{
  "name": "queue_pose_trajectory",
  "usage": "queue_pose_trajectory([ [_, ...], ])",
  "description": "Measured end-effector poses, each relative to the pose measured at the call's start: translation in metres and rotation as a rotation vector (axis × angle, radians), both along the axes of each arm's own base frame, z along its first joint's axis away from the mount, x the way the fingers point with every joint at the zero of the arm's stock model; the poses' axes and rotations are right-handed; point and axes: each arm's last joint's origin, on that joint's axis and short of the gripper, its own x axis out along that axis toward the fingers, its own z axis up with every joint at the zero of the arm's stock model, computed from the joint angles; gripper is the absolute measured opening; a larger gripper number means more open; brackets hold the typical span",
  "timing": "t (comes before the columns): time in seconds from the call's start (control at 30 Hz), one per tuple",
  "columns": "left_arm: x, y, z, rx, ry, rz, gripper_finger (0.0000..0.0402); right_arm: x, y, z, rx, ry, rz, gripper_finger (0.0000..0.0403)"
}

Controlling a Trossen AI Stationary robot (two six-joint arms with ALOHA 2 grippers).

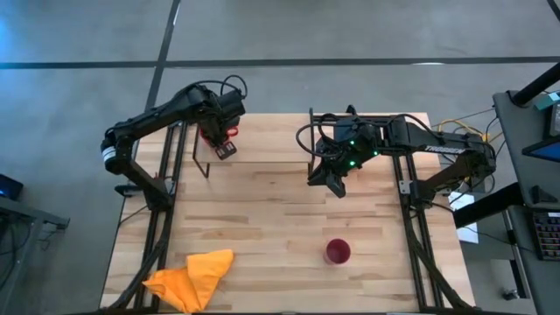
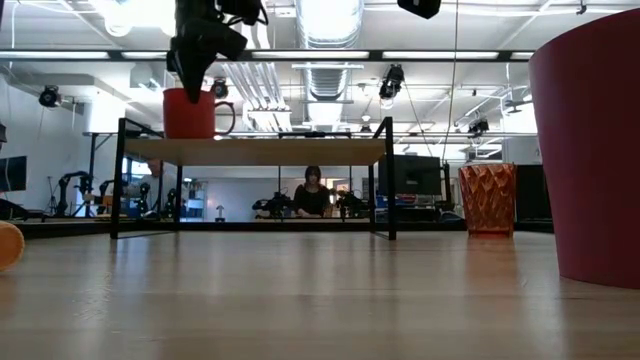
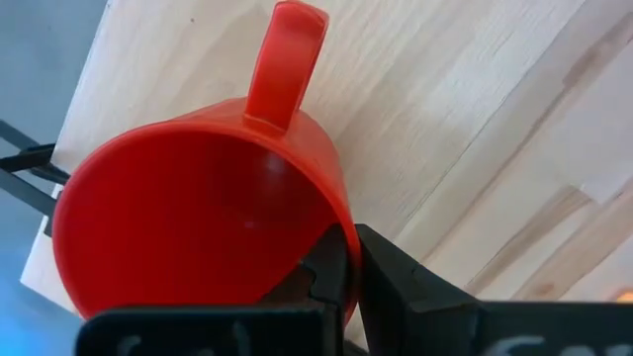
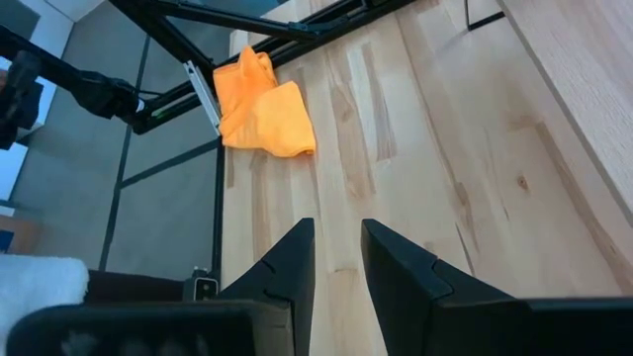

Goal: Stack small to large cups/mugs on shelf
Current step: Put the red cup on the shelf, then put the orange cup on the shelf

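The red mug (image 2: 190, 112) stands upright on the left end of the shelf's wooden top board (image 2: 260, 150). My left gripper (image 1: 220, 140) comes down on it from above and is shut on its rim. The orange patterned cup (image 2: 487, 198) stands on the table to the right of the shelf. It is hidden under my right arm in the high view. The magenta tumbler (image 1: 338, 252) stands on the table nearer the front. My right gripper (image 1: 335, 185) hovers open and empty over the table, right of the shelf. My left gripper pinches the mug's wall at the rim (image 3: 341, 237), about a quarter turn from the handle (image 3: 287, 59). One finger (image 3: 321, 272) is inside the mug and one (image 3: 406, 292) is outside. The fingers come from above, pointing down. The mug is upright with its bottom on the shelf board.
A crumpled orange cloth (image 1: 192, 276) lies at the table's near left corner. The shelf's thin black legs (image 2: 389, 180) stand on the far half of the table. A person sits in the room behind the table (image 2: 312, 190).
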Motion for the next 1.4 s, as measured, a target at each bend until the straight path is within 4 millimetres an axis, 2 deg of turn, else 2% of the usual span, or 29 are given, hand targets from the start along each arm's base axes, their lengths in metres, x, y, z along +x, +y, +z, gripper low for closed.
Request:
queue_pose_trajectory([
  [0.37,-0.001,0.002,0.0,0.034,0.017,0.007,0.0053,0.0,0.0,0.0,-0.009,0.001,0.007,0.0082],
  [0.63,-0.003,0.005,0.006,0.126,0.039,0.026,0.0083,0.0,0.0,0.0,-0.179,-0.059,0.133,0.0082],
  [0.77,-0.001,0.004,0.015,0.126,-0.013,0.023,0.0084,0.0,-0.003,-0.001,-0.195,-0.035,0.036,0.0082],
  [0.83,0.001,0.001,0.021,0.092,-0.071,0.01,0.0085,-0.003,-0.004,-0.003,-0.176,0.008,0.005,0.0082],
  [0.93,0.004,-0.002,0.032,0.034,-0.176,-0.006,0.0084,-0.017,-0.006,-0.007,-0.153,0.136,-0.039,0.0082],
  [1.0,0.007,-0.004,0.039,0.016,-0.247,-0.004,0.0084,-0.034,-0.009,-0.012,-0.169,0.285,-0.117,0.0082],
  [1.13,0.01,-0.01,0.058,0.038,-0.357,-0.038,0.0084,-0.062,-0.014,-0.026,-0.311,0.606,-0.268,0.0082],
  [1.23,0.014,-0.013,0.071,0.079,-0.446,-0.069,0.0084,-0.066,-0.016,-0.032,-0.386,0.671,-0.301,0.0082],
  [1.4,0.021,-0.018,0.095,0.136,-0.63,-0.123,0.0084,-0.059,-0.021,-0.054,-0.408,0.696,-0.281,0.0082],
])
